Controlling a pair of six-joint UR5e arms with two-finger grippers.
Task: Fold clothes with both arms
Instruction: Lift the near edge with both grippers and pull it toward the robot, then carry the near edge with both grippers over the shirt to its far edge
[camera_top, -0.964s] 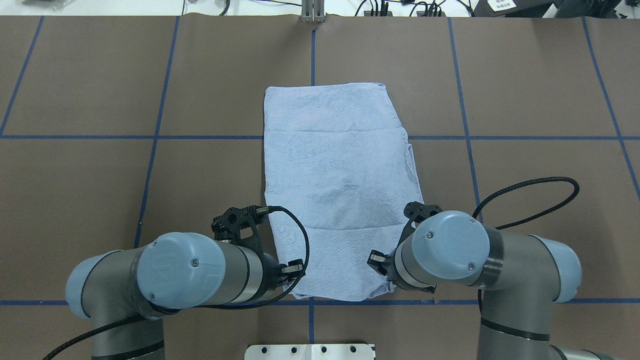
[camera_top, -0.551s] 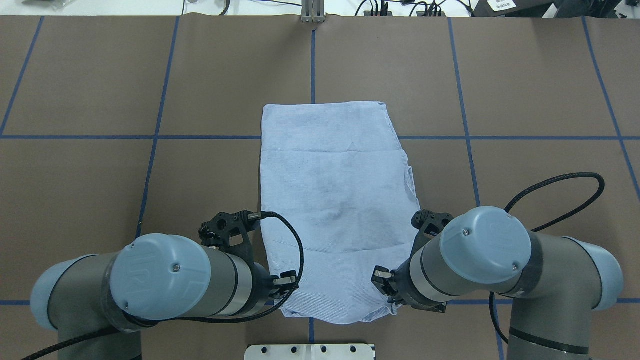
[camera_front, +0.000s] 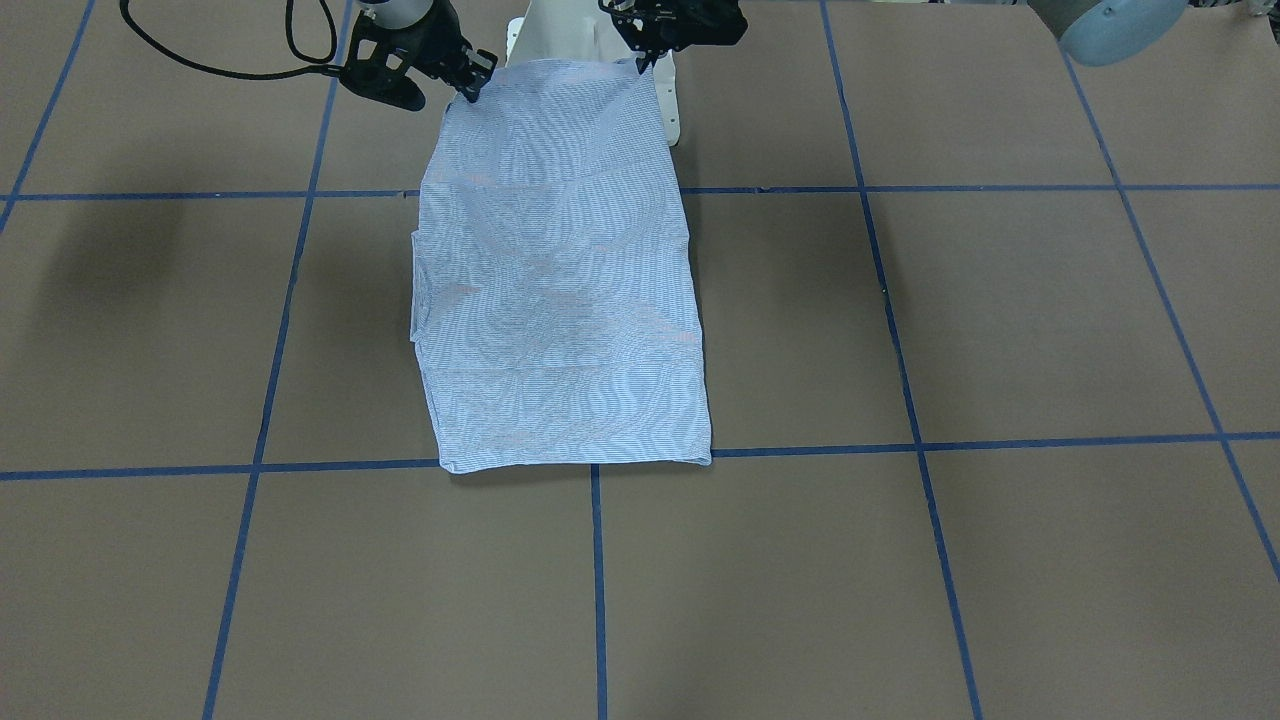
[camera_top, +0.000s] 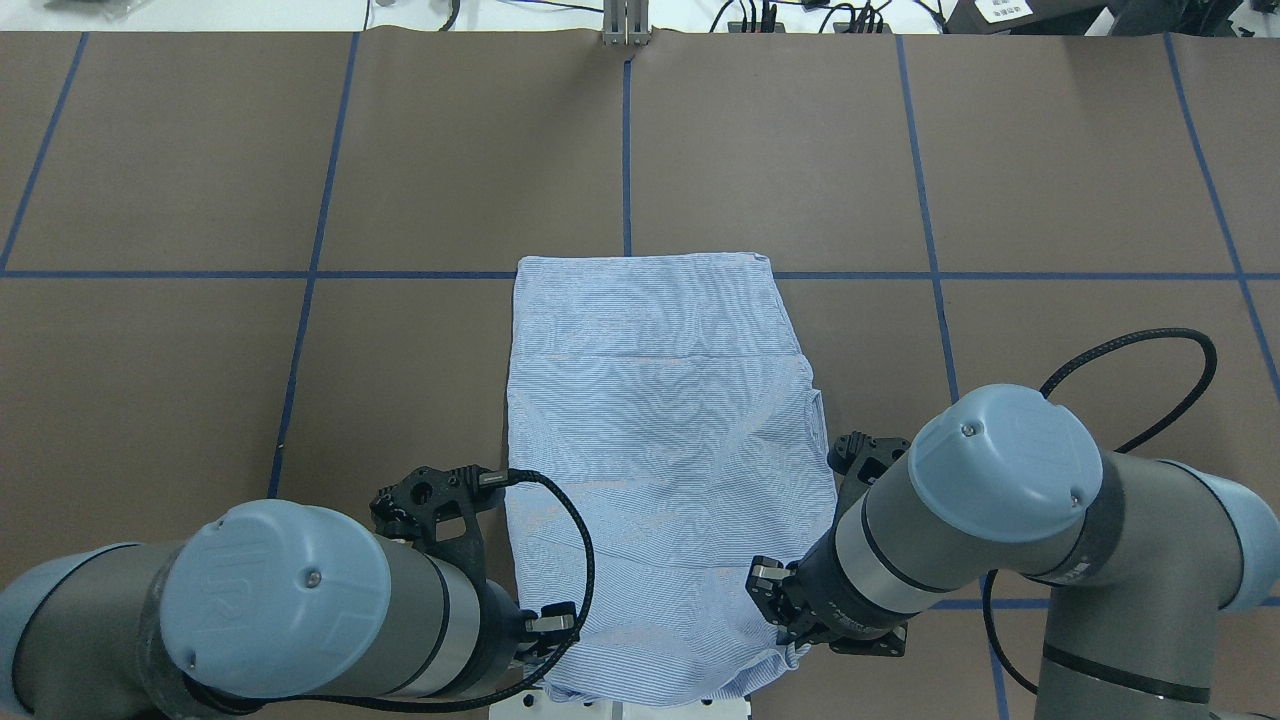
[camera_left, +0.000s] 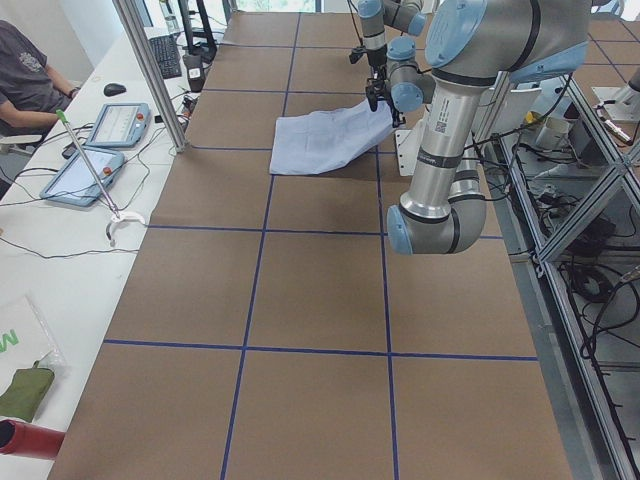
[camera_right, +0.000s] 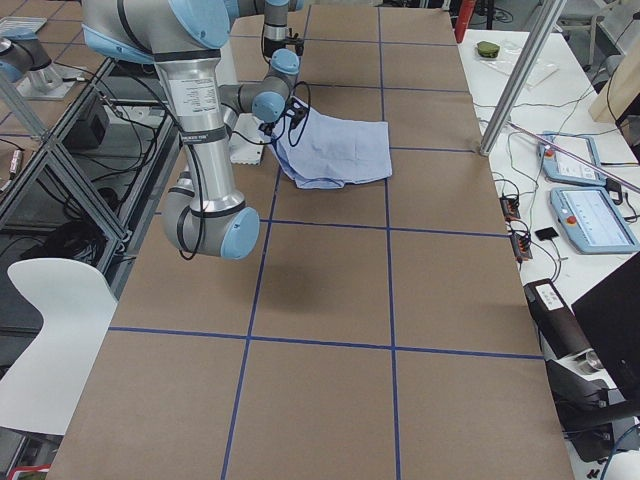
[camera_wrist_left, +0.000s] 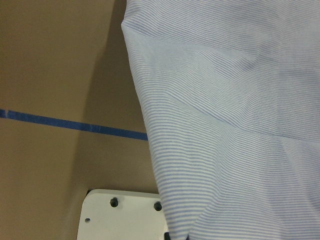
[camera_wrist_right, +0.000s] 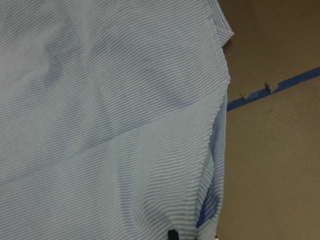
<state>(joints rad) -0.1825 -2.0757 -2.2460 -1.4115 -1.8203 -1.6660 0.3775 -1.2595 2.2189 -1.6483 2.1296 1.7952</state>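
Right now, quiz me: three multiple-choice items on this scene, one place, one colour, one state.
1. Left pincer and right pincer grip the shirt at: A its far end; B its corners by the white base; C its middle.
2. Tape on the table is: A yellow; B red; C blue.
3. The shirt is: A raised at one end, rest on the table; B wholly airborne; C lying free.
B, both pinch corners beside the base; C, blue grid lines; A, side views show the gripped end raised.
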